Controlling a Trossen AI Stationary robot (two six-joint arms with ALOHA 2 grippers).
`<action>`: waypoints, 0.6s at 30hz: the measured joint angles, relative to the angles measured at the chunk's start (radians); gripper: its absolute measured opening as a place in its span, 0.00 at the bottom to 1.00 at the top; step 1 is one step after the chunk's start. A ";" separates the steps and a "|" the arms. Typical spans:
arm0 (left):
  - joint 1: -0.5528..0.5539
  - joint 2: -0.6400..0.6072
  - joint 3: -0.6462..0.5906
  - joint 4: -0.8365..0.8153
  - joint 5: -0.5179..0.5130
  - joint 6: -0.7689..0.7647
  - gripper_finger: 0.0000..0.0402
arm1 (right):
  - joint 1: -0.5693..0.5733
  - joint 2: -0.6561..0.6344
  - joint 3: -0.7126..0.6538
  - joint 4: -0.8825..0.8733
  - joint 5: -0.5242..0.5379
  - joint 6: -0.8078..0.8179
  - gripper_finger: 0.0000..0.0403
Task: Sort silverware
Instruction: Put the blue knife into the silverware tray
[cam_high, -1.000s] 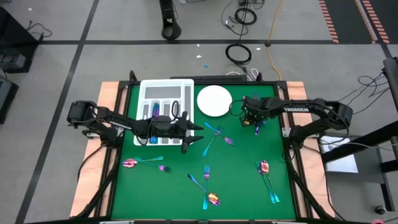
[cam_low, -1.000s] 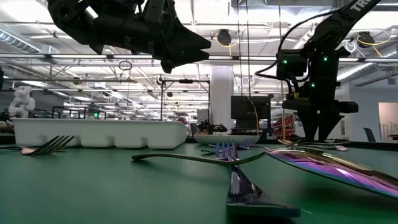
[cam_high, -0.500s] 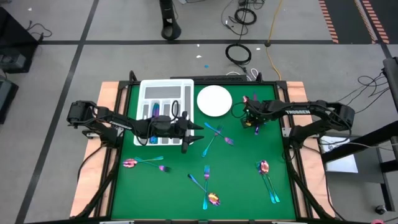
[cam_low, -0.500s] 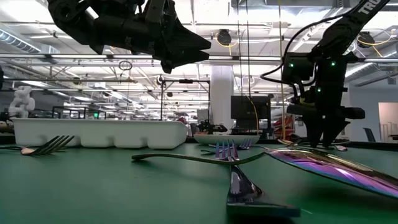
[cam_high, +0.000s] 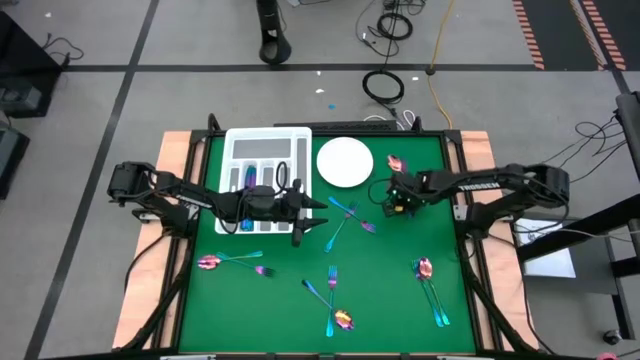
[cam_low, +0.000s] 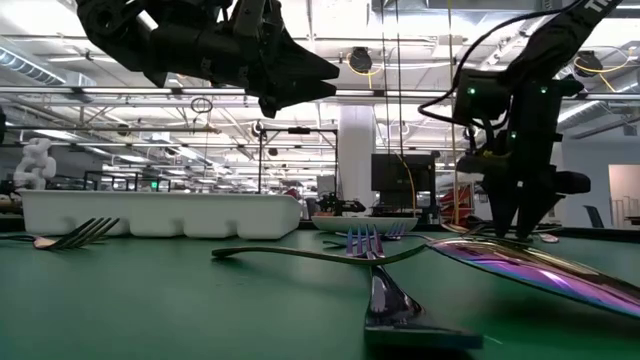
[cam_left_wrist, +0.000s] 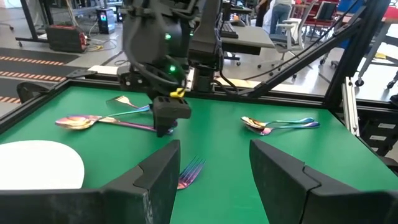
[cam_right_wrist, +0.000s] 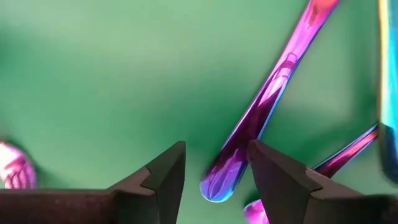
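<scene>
Right gripper (cam_high: 398, 203): low over the green table mat (cam_high: 390, 300), just beside the round white plate (cam_high: 345, 162), pointing down. Its wrist view shows the dark fingers (cam_right_wrist: 163, 171) spread apart, with the rounded end of a slim pink-purple iridescent handle (cam_right_wrist: 261, 112) lying on the mat between them; contact cannot be confirmed. The handle's other end is cut off, so the type of utensil cannot be told. From overhead the arm hides this handle.

Left gripper (cam_high: 318, 205): held above the mat beside the white divided tray with grey slots (cam_high: 268, 176), fingers parted, nothing between them. Its wrist view shows two iridescent spoons (cam_left_wrist: 273, 124) beyond the plate.

Tray: contents indistinct from above; the arm covers part of it.

Remaining iridescent forks and spoons (cam_high: 335, 300) lie scattered on the mat, apart from the plate.
</scene>
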 joint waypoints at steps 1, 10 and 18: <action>0.000 0.000 0.000 0.000 0.000 0.000 0.48 | 0.017 0.000 0.000 0.000 0.000 0.015 0.42; 0.000 0.000 0.000 -0.001 0.000 0.000 0.48 | 0.188 0.002 -0.001 -0.004 0.002 0.161 0.42; 0.000 0.000 0.000 -0.006 0.000 0.000 0.48 | 0.349 0.003 0.011 -0.009 0.019 0.304 0.42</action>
